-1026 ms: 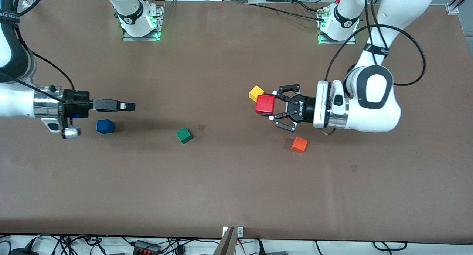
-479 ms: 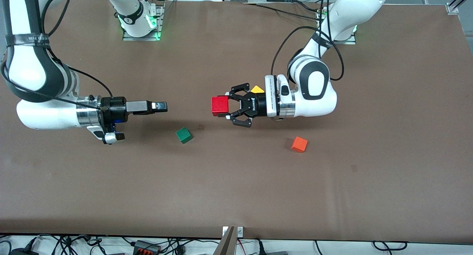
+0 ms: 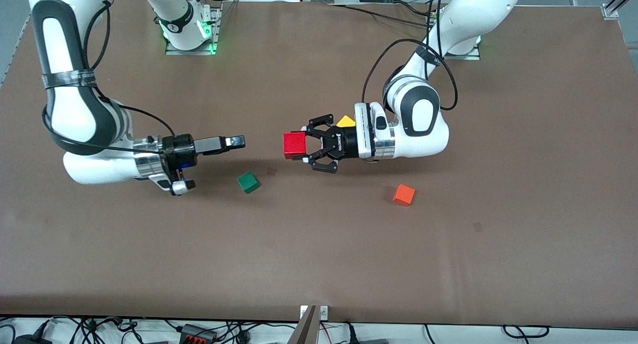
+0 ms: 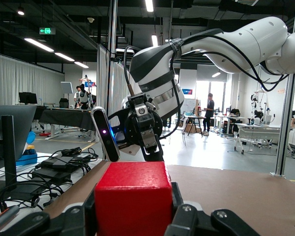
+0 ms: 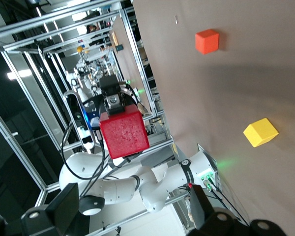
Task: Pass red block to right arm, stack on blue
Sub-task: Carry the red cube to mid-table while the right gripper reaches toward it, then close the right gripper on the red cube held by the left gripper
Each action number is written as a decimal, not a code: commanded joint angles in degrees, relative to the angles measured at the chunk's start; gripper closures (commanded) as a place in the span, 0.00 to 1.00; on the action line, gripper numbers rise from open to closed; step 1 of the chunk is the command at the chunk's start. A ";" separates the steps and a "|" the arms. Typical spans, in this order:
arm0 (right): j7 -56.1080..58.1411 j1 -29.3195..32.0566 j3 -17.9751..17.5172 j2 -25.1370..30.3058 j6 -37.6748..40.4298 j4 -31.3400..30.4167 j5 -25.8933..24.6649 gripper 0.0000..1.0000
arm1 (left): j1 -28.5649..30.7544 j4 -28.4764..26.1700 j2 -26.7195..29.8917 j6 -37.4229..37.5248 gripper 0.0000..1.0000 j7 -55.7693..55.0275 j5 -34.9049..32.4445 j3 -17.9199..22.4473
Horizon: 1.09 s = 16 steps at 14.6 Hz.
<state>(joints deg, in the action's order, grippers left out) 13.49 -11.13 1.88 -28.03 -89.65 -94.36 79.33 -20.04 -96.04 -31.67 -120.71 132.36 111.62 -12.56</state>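
Bright red block between black fingers; green cube, orange cube, yellow cube; plain brown table.

The red block — a small bright red cube — is held level in the air over the middle of the table, clamped between the fingers of the left gripper. The right arm reaches toward it, its slim black gripper open and apart from the block. The blue cube appears hidden under that arm's wrist — only a blue glint shows there.
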 commanded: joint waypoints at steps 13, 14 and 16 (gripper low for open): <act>9.54 -6.53 0.41 -4.13 -6.58 1.63 12.34 0.00 | -0.88 0.77 -0.76 -0.49 0.99 4.13 3.95 0.17; 9.54 -7.23 0.41 -4.13 -7.99 1.72 12.43 0.00 | -0.88 0.77 -0.85 -0.49 0.99 4.05 3.95 0.08; 9.10 -8.29 0.41 -4.48 -10.63 2.51 12.87 0.00 | -0.88 0.86 -0.85 -0.49 0.99 4.05 3.95 0.17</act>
<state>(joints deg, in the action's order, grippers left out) 22.30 -17.74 1.89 -31.74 -97.76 -93.68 90.85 -20.32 -96.03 -32.03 -120.71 133.57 113.44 -12.56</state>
